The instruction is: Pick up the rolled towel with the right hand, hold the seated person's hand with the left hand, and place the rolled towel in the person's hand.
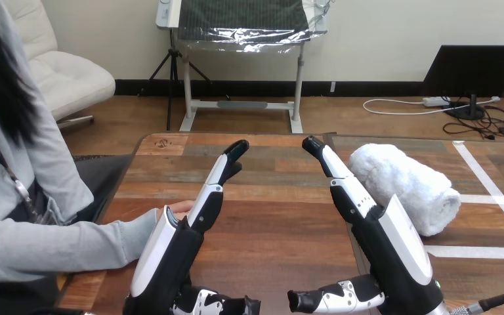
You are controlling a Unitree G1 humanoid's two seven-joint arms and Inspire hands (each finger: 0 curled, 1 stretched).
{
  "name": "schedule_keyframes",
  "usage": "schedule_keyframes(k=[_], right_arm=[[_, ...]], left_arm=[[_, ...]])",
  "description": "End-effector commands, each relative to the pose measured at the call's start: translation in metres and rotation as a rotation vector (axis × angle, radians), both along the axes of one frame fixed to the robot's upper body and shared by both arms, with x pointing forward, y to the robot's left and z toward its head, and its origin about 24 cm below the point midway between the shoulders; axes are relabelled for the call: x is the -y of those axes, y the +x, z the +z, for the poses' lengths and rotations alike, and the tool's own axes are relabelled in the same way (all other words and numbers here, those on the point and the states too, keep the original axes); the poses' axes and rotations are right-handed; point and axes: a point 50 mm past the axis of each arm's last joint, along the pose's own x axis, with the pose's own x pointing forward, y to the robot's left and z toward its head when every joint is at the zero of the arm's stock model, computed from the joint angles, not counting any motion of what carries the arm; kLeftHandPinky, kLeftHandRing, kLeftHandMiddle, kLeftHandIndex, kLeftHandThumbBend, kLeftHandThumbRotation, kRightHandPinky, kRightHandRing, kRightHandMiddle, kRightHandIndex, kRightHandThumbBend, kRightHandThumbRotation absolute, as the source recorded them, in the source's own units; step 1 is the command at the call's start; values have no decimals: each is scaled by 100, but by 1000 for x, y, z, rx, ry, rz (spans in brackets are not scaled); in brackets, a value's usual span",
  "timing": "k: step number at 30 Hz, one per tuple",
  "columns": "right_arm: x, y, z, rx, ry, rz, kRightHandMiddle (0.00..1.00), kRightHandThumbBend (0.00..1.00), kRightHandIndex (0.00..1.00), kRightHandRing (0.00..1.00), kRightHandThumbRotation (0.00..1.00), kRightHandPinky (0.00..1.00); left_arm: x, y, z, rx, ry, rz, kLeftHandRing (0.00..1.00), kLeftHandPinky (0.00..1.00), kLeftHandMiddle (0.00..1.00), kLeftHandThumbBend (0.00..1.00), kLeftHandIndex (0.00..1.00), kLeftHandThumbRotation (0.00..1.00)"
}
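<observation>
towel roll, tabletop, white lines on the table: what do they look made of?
Rolled towel: white terry-like cloth, going by its fuzzy matte nap and soft rolled edge.
Table: solid wood planks or a wood-look veneer, can't tell which. It shows brown grain, plank seams and a slight satin sheen.
White lines: probably adhesive tape, since they are flat, even-width matte strips.

I count one rolled towel (407,187), just to the right of my right hand (367,216). Robot hands: two, that one and the left hand (190,223). One person's hand (181,207) peeks out just left of the left hand. One wooden table (275,230) lies beneath both.
</observation>
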Motion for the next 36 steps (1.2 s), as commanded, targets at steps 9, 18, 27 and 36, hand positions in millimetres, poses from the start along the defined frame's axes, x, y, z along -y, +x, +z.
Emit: schedule_keyframes(k=[9, 18, 27, 36], right_arm=[[1, 12, 13, 55, 29, -21, 100, 100, 100, 100, 79, 96], [2, 12, 13, 52, 25, -24, 100, 100, 100, 100, 79, 95], [3, 12, 13, 48, 30, -20, 100, 100, 100, 100, 77, 95], [4, 13, 14, 53, 19, -28, 100, 100, 100, 100, 77, 95]], left_arm=[[1, 14, 13, 64, -14, -14, 100, 97, 100, 100, 100, 89], [1, 14, 13, 58, -11, -14, 100, 97, 100, 100, 100, 88], [1, 14, 14, 59, -21, -18, 100, 97, 100, 100, 100, 86], [1, 14, 14, 64, -10, -17, 100, 97, 100, 100, 100, 83]])
